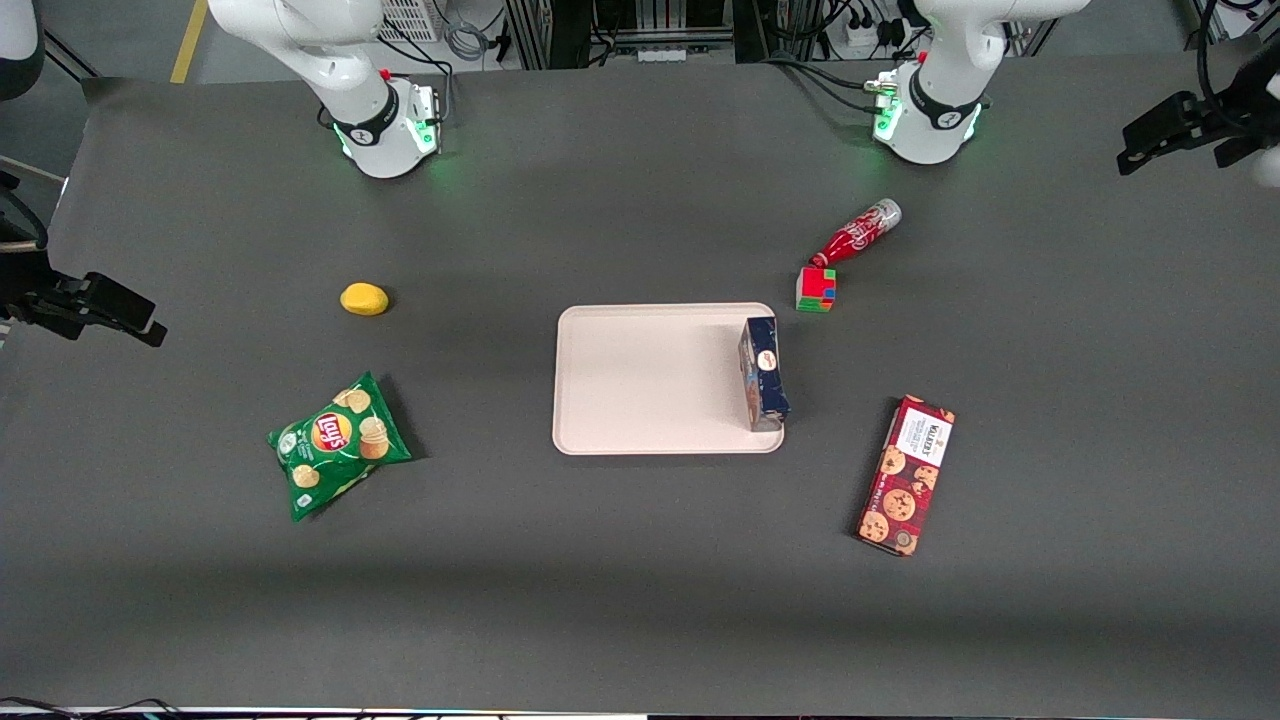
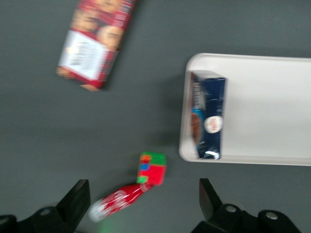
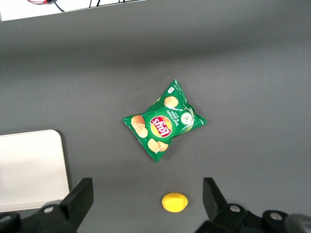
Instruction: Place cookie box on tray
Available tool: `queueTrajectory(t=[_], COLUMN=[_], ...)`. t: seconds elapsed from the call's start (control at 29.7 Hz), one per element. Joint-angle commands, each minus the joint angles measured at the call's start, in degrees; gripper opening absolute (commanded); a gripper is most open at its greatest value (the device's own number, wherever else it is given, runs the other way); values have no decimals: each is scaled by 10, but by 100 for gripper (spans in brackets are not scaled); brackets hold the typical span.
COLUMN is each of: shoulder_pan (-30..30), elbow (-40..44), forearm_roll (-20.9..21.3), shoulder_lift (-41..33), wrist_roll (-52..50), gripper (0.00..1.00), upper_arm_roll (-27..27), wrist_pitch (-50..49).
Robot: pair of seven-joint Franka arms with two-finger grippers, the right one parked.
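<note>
- The cookie box (image 1: pixel 764 373) stands on its long narrow side in the tray (image 1: pixel 640 400), along the tray edge at the working arm's end, its lower corner right at the rim nearest the front camera.
- In the left wrist view the box (image 2: pixel 209 115) shows its navy face with a white round logo and lies just inside the tray rim (image 2: pixel 186 121).
- The tray holds nothing else; the rest of its pale floor is bare.
- The gripper (image 2: pixel 144 199) is empty and spread wide, its two dark fingers (image 2: pixel 77 196) far apart, hanging high over the table above the bottle and cube, well apart from the box.
- In the front view the gripper (image 1: pixel 1150 140) shows at the working arm's end of the table, raised and dark, clear of every object.
- A cube (image 1: pixel 816 289) of red, green and blue blocks sits on the table just off the tray corner farthest from the front camera.
- A red bottle (image 1: pixel 856 234) lies on its side, its cap touching or nearly touching the cube, farther from the front camera.
- A red box (image 1: pixel 906 474) of chocolate-chip cookies lies flat toward the working arm's end, nearer the front camera than the tray.
- A green chips bag (image 1: pixel 337 444) and a lemon (image 1: pixel 364 298) lie toward the parked arm's end, well apart from the tray.
</note>
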Motion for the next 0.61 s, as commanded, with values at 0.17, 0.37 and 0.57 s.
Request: queueTrajectory(t=[0.17,0.37,0.57], shoulder_pan=[-5,-5,-6], elbow=[-137,-137,-135], forearm_roll=[7,7,8], shoulder_lift=[-67,-68,-68], wrist_roll=[17,18,18], gripper=[100,100,100], upper_arm_roll=[3,3,2], wrist_pitch=[81,82,79])
